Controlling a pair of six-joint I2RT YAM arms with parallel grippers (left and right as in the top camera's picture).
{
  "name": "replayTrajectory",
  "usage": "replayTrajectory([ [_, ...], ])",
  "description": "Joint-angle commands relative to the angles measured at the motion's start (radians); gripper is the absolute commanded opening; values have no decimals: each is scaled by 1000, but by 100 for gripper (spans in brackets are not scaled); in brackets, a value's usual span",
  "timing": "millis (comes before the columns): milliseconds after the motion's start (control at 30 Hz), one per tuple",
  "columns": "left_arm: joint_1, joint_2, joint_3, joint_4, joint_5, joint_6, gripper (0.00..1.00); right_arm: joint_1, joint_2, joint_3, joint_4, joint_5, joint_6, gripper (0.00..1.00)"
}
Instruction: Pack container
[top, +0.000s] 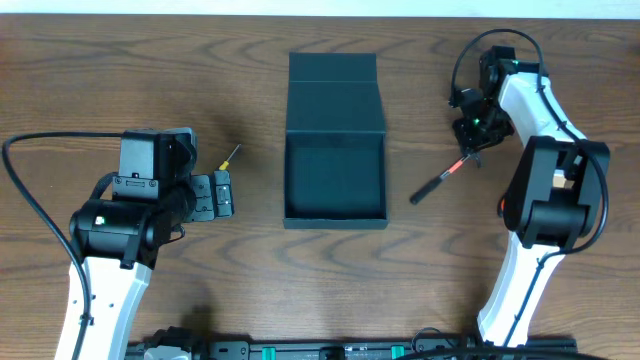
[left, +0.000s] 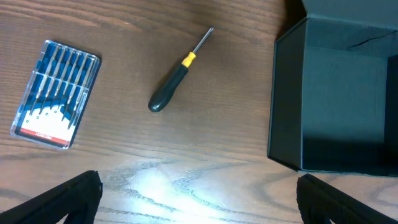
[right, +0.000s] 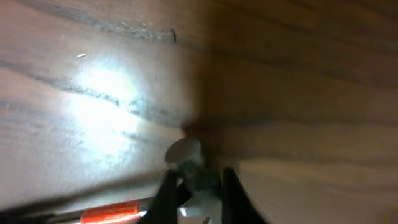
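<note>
The dark teal-green container (top: 335, 218) stands open at the table's middle, its flap lid (top: 335, 95) laid back. It looks empty and also shows in the left wrist view (left: 286, 99). My left gripper (top: 224, 193) is open and empty left of it, its fingers wide apart (left: 199, 199) over bare wood. A black screwdriver with a yellow collar (left: 177, 74) lies ahead of it. My right gripper (top: 470, 142) is right of the container, shut (right: 199, 190) on the metal end of a black and red hammer (top: 440, 182).
A small blue case of white-tipped bits (left: 56, 93) lies left of the yellow-collared screwdriver; the left arm hides it in the overhead view. Black cables run along both arms. The wooden table's far edge is just behind the lid.
</note>
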Motion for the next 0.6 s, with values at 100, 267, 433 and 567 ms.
replayTrajectory([
  [100, -3, -2, 21, -2, 6, 6, 99, 31, -199, 5, -4, 21, 24, 1],
  [267, -3, -2, 20, -7, 5, 12, 98, 36, -233, 5, -28, 21, 25, 1],
  [433, -3, -2, 20, -6, 5, 14, 98, 38, -233, 5, -49, 21, 44, 1],
  [567, -3, -2, 21, -6, 5, 14, 98, 39, -233, 5, -57, 21, 70, 1],
])
